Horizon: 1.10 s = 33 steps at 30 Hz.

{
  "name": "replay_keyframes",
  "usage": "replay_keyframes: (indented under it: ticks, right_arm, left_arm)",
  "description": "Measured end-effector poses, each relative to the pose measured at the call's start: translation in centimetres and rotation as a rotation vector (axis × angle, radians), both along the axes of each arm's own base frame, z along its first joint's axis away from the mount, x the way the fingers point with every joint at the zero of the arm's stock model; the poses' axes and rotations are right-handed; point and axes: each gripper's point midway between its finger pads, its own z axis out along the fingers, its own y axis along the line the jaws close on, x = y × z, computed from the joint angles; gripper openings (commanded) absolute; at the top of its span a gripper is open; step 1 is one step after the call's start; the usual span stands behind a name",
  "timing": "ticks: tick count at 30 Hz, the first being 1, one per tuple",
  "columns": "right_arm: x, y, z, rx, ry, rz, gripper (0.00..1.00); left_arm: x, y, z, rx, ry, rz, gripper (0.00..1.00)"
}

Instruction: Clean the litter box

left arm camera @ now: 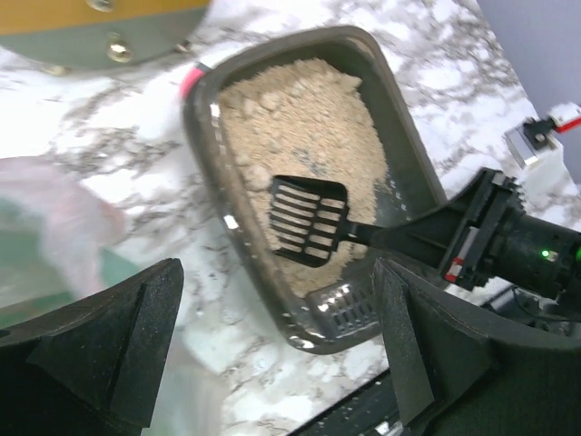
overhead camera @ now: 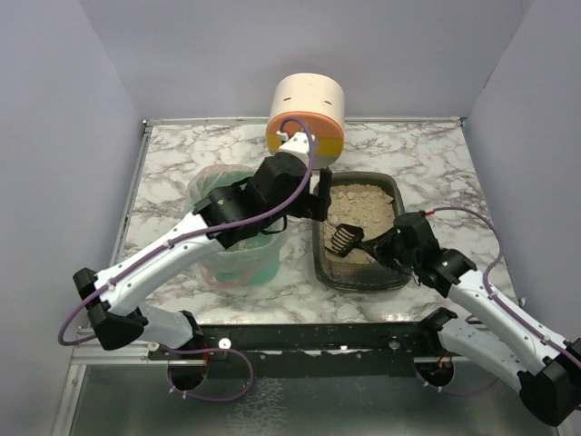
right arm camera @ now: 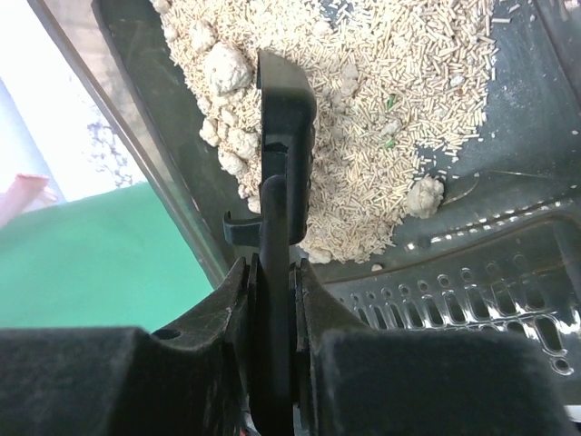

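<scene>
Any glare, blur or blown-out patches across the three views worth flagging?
Top external: evenly lit and sharp, soft shadows only. Left wrist: the table at upper left is blown out, the green bin is a blur, and glare spots sit on the litter box rim. Right wrist: scoop and litter are crisp; the bin is out of focus, with a washed-white strip above it.

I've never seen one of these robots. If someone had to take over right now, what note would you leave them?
Right gripper: shut on the handle of the scoop; its slotted head is low over the litter and looks empty.
Left gripper: open, holding nothing, by the left rim of the litter box.
Green bin: stands just left of the box.
Done: scoop is in hand and in the box.
Left: clumps lie in the litter; sift them out and tip them into the bin.
</scene>
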Motion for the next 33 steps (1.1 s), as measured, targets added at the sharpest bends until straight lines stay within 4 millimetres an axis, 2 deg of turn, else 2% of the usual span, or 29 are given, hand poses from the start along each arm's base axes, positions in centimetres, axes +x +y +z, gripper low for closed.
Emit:
replay_keyframes:
  ticks: [3, 6, 13, 20, 27, 33]
  right_arm:
    - [0.3, -0.1, -0.4, 0.043, -0.008, -0.056, 0.01]
    - [0.8, -0.1, -0.6, 0.077, -0.020, -0.104, 0.00]
    - [2.1, -0.1, -0.9, 0.120, -0.044, -0.181, 0.01]
    - [3.5, -0.1, -1.1, 0.136, -0.074, -0.229, 0.01]
    - [4.9, 0.1, -1.8, 0.149, -0.117, -0.264, 0.00]
    - [6.1, 0.3, -2.1, 0.166, -0.165, -0.280, 0.00]
  left_arm:
    - [-0.4, 3.0, 1.2, 0.028, -0.046, 0.052, 0.93]
    - [-0.6, 5.3, 1.6, 0.064, -0.073, 0.100, 0.93]
    - [-1.2, 10.7, 0.4, 0.179, -0.105, 0.223, 0.93]
    - [-2.0, 15.3, -0.2, 0.228, -0.134, 0.347, 0.93]
    - [-2.5, 19.1, 0.8, 0.239, -0.173, 0.475, 0.93]
    - [-3.1, 21.8, 0.5, 0.255, -0.186, 0.578, 0.98]
